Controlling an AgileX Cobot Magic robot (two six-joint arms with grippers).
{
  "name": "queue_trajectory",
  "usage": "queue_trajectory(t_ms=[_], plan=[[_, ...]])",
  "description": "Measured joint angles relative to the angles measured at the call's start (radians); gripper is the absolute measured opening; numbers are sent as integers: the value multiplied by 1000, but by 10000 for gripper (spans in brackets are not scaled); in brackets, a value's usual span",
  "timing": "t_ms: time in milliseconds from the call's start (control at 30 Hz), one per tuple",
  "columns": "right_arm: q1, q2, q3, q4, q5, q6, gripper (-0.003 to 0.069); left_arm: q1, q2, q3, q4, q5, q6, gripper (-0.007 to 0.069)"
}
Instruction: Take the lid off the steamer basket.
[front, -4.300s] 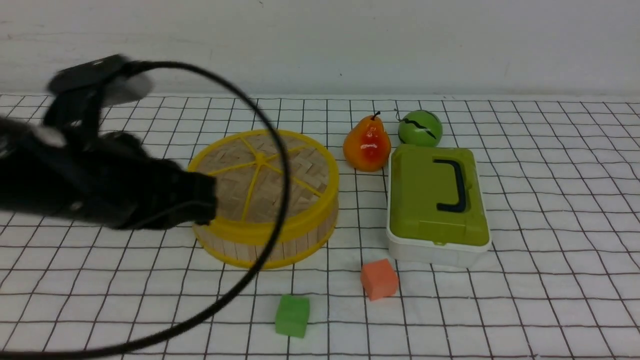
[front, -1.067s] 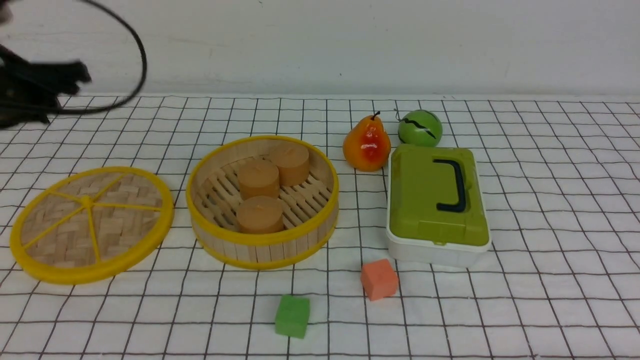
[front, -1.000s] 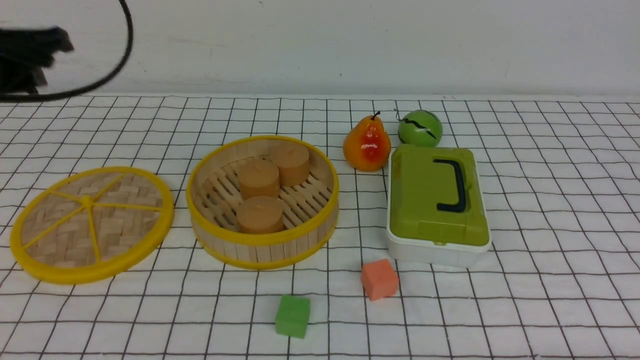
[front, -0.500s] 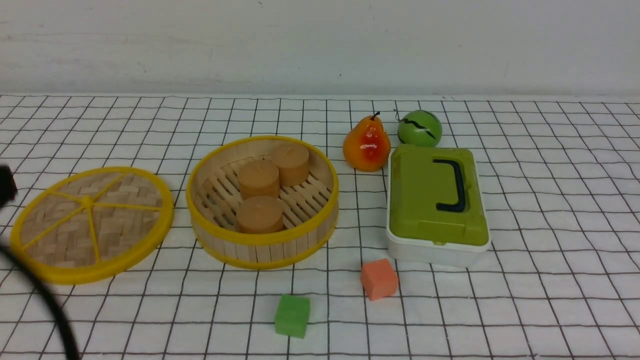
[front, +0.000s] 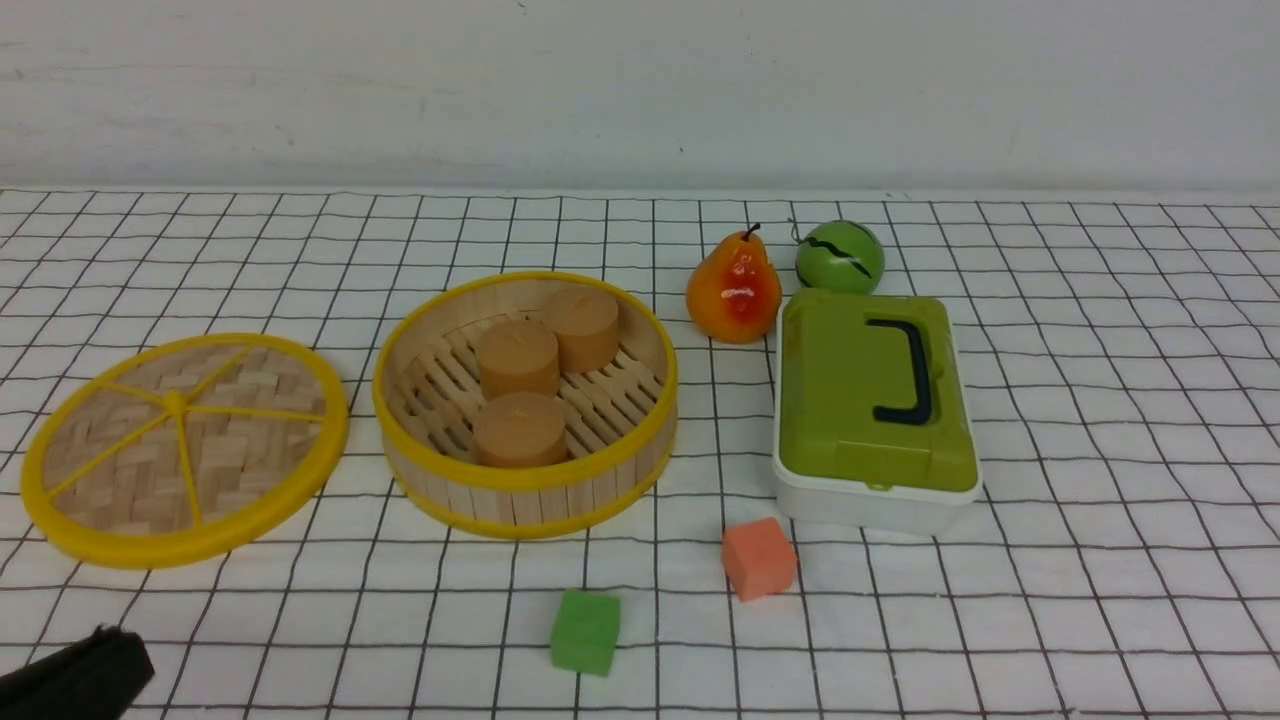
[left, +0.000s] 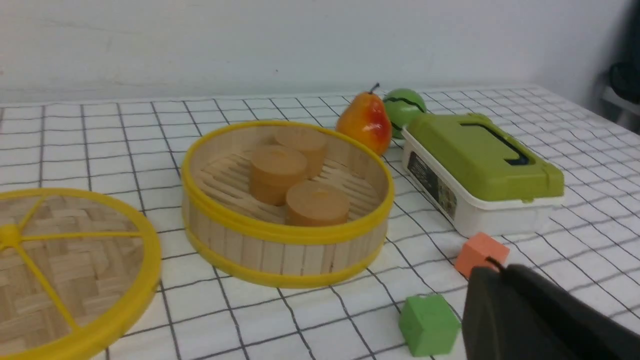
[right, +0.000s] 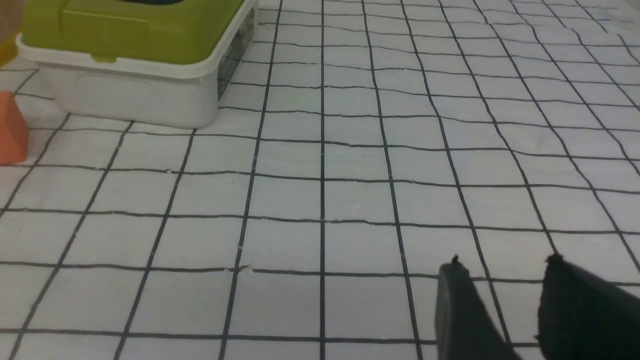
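You had the lid (front: 185, 450) off and lying flat on the checked cloth (front: 1100, 600), just left of the open steamer basket (front: 525, 495). Your left gripper (left: 500, 290) showed only as a dark edge, but it was shut. Your right gripper (right: 503, 261) hung parted and empty above the cloth.

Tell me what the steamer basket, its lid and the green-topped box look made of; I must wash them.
Judging by looks, the lid is matt woven bamboo strips in a herringbone pattern, held by a glossy yellow rim and spokes, probably plastic. Likewise the steamer basket has pale, unvarnished-looking wood slats between smooth yellow rims. Lastly the box seems moulded plastic: smooth olive-green top, white base.
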Motion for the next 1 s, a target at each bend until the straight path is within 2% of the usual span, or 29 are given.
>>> queue_trajectory(t_ms=[233, 267, 333, 367, 400, 467, 500, 567, 600, 667, 767, 1000], plan=[[0, 0, 0, 0, 0, 0, 239, 0, -24, 109, -5, -236, -9, -13], [0, 0, 0, 0, 0, 0, 239, 0, -38, 132, 16, -257, -21, -13], [0, 0, 0, 0, 0, 0, 239, 1, -98, 198, 141, -304, -127, -13], [0, 0, 0, 0, 0, 0, 239, 1, -98, 198, 156, -304, -142, -13], [0, 0, 0, 0, 0, 0, 239, 1, -125, 218, 239, -304, -229, -13], [0, 0, 0, 0, 0, 0, 239, 3, -169, 232, 487, -270, -498, -13], [0, 0, 0, 0, 0, 0, 239, 5, -172, 233, 506, -257, -518, -13], [0, 0, 0, 0, 0, 0, 239, 15, -173, 235, 697, -153, -770, -13], [0, 0, 0, 0, 0, 0, 239, 19, -173, 236, 762, -97, -846, -13], [0, 0, 0, 0, 0, 0, 239, 19, -173, 237, 818, -19, -938, -13], [0, 0, 0, 0, 0, 0, 239, 19, -173, 238, 842, 46, -946, -13], [0, 0, 0, 0, 0, 0, 239, 20, -173, 238, 826, 55, -873, -13]])
